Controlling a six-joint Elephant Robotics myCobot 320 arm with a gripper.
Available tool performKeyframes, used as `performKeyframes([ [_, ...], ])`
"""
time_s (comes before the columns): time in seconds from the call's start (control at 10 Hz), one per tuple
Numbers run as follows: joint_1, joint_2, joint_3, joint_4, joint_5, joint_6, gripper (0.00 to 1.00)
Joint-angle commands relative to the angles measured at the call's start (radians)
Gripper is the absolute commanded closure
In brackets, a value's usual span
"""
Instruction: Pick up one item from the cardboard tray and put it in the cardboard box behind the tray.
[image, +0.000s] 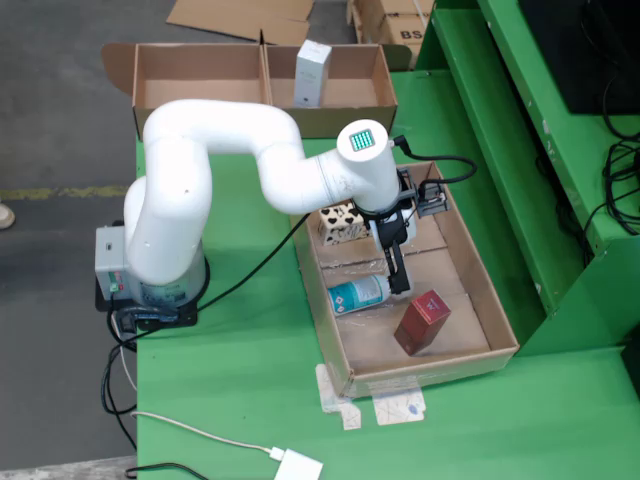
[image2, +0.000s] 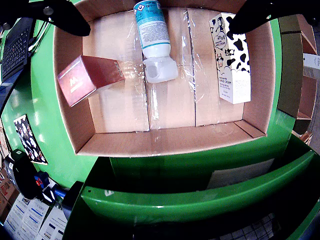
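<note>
In the fixed view the cardboard tray (image: 455, 262) holds a cow-patterned carton (image: 340, 222), a lying white and teal bottle (image: 360, 294) and a red box (image: 422, 321). My gripper (image: 398, 265) hangs over the tray, just above the bottle's cap end. In the wrist view my gripper (image2: 159, 28) is open and empty, one black finger in each top corner. The bottle (image2: 152, 35) lies between them, below. The red box (image2: 87, 78) is at left and the carton (image2: 229, 57) at right. The cardboard box (image: 200, 80) stands behind the tray.
A white carton (image: 312, 72) stands in the box's right compartment. The arm's base (image: 150, 290) with cables sits left of the tray. A white adapter (image: 300, 465) lies at the table's front. A green frame (image: 560, 200) rises to the right.
</note>
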Motion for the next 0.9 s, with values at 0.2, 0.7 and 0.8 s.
performKeyframes([
  [0.2,0.015,-0.052,0.056,0.017,-0.001,0.013,0.0],
  [0.7,0.023,-0.083,0.053,0.044,-0.005,0.016,0.0],
  [0.8,0.021,-0.09,0.055,0.044,-0.001,0.013,0.0],
])
